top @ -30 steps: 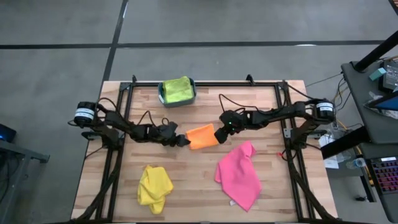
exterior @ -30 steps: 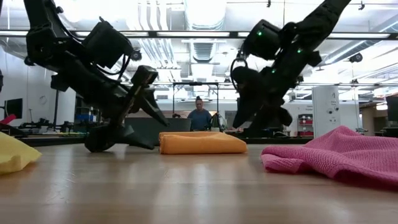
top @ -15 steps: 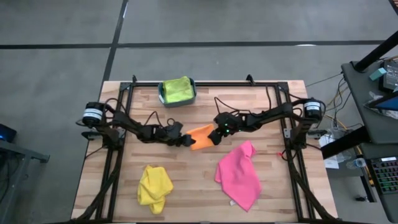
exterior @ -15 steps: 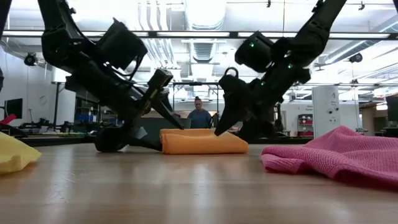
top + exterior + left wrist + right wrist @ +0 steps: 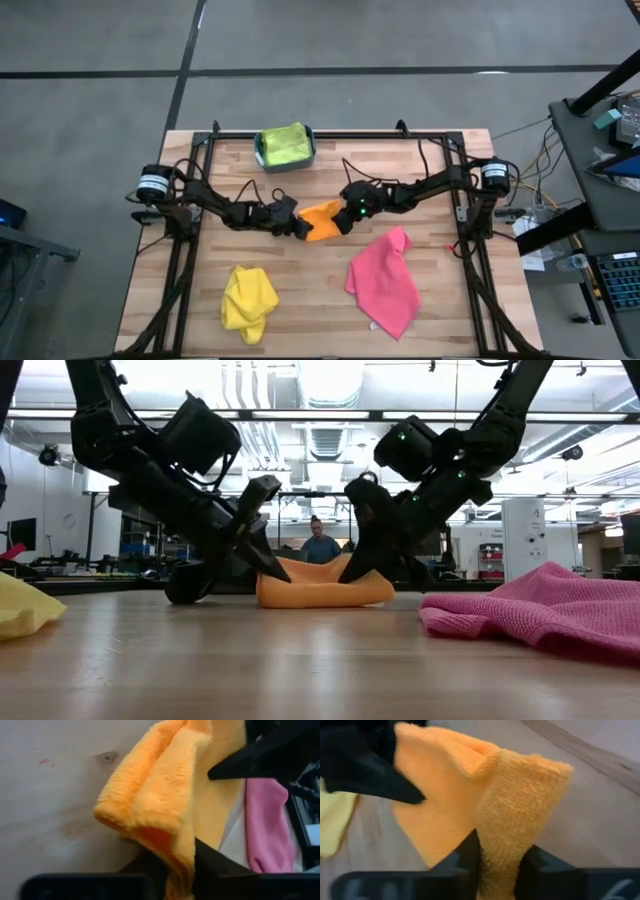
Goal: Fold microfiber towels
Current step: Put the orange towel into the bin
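- While both arms meet near the table's (image 5: 190, 260) middle, the orange towel (image 5: 322, 219) sags between them, a thick folded pad of looped microfiber whose two ends are pinched upward so its middle rests on the wood.
- At the towel's 9 o'clock end, the left gripper (image 5: 297, 226) is closed tight on a bunched fold; the left wrist view shows nubby orange pile (image 5: 165, 800) squeezed between the two dark fingers (image 5: 212, 862).
- At its 3 o'clock end, the right gripper (image 5: 342, 214) is likewise clamped on a rolled edge, and the right wrist view has a plush ridge of cloth (image 5: 520, 815) rising from between the fingers.
- From table height the towel (image 5: 318, 582) forms a shallow U, corners lifted against each angular black gripper.
- Toward 5 o'clock from it, well apart, the pink towel (image 5: 385, 282) lies spread in a rumpled, roughly diamond shape.
- Toward 7 o'clock, the yellow towel (image 5: 248, 299) sits crumpled in a soft heap.
- Toward 11 o'clock, at the far edge, the lime towel (image 5: 285, 144) is mounded in a teal rectangular bin (image 5: 259, 152).
- Planked pale wood with visible knots makes up the tabletop, framed by black tubing.
- Beyond the table, a person (image 5: 321, 544) shows in the room.
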Controlling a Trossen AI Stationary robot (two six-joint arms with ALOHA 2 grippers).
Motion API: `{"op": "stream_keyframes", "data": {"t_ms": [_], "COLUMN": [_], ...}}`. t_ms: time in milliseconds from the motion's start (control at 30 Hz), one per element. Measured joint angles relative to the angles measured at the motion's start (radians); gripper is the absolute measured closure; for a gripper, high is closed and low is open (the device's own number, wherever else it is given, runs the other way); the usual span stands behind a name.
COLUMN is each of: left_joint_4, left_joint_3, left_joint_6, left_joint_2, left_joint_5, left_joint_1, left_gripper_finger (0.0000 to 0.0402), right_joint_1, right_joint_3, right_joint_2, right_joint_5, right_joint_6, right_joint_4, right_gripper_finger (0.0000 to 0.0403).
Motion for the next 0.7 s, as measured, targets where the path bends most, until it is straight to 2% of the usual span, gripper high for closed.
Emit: {"op": "stream_keyframes", "data": {"t_ms": [33, 100, 367, 700], "left_joint_4": [0.000, -0.003, -0.030, -0.331], "left_joint_3": [0.000, 0.000, -0.005, -0.005], "left_joint_6": [0.011, 0.039, 0.129, 0.327], "left_joint_2": [0.000, -0.004, -0.103, -0.398], "left_joint_5": [0.000, 0.000, -0.015, -0.007], "left_joint_1": [0.000, 0.002, 0.040, 0.187], "left_gripper_finger": [0.0379, 0.0391, 0.0387, 0.0387], "right_joint_1": [0.000, 0.000, -0.024, -0.103], "right_joint_3": [0.000, 0.000, 0.073, 0.270], "right_joint_2": [-0.006, -0.020, -0.055, -0.053], "right_joint_5": [-0.001, 0.000, 0.002, 0.010], "right_joint_6": [-0.006, -0.025, -0.078, -0.243], "right_joint_4": [0.000, 0.013, -0.009, -0.114], "right_gripper_finger": [0.0361, 0.0382, 0.0385, 0.0386]}}
